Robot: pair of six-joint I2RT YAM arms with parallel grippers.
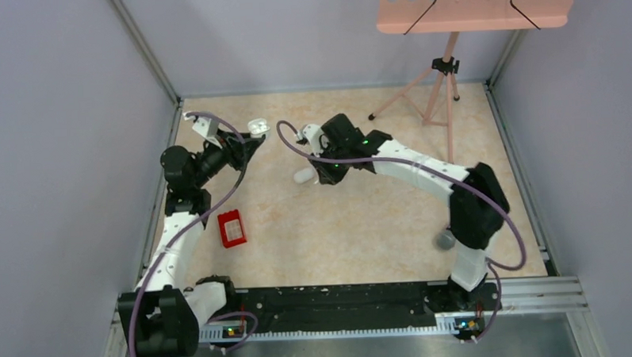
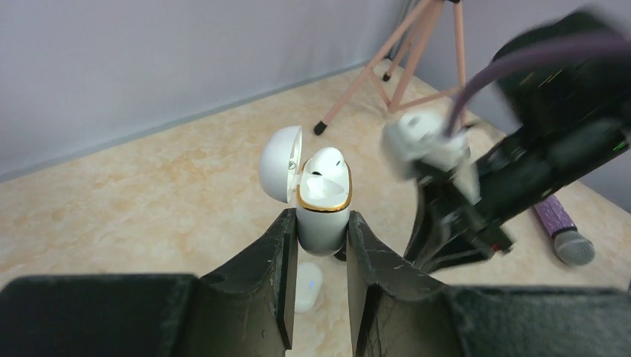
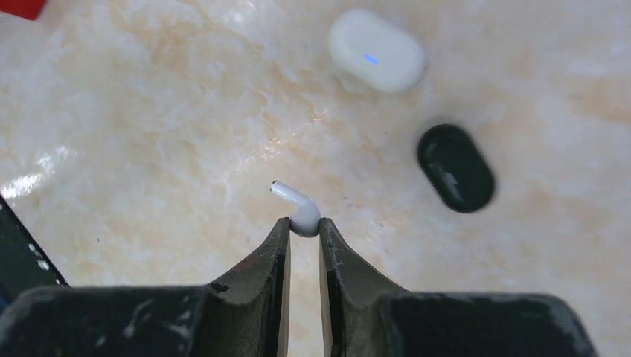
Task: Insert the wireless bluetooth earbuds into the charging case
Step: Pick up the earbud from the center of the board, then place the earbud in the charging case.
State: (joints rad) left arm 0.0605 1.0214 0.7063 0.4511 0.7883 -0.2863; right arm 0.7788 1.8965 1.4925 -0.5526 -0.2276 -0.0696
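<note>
My left gripper (image 2: 321, 224) is shut on a white charging case (image 2: 322, 227) with a gold rim, held upright above the floor. Its lid (image 2: 281, 162) is swung open to the left. One white earbud (image 2: 328, 159) sits in the case's right slot. In the top view the case (image 1: 257, 126) is at the back left. My right gripper (image 3: 303, 225) is shut on the head of a second white earbud (image 3: 300, 207), whose stem points up and left above the floor. The right arm (image 1: 336, 150) hangs just right of the case.
A closed white case with a blue light (image 3: 377, 50) and a closed black case (image 3: 455, 167) lie on the marbled floor below the right gripper. A red case (image 1: 232, 228) lies front left. A pink tripod (image 1: 440, 71) stands back right; a purple microphone (image 2: 563, 232) lies near it.
</note>
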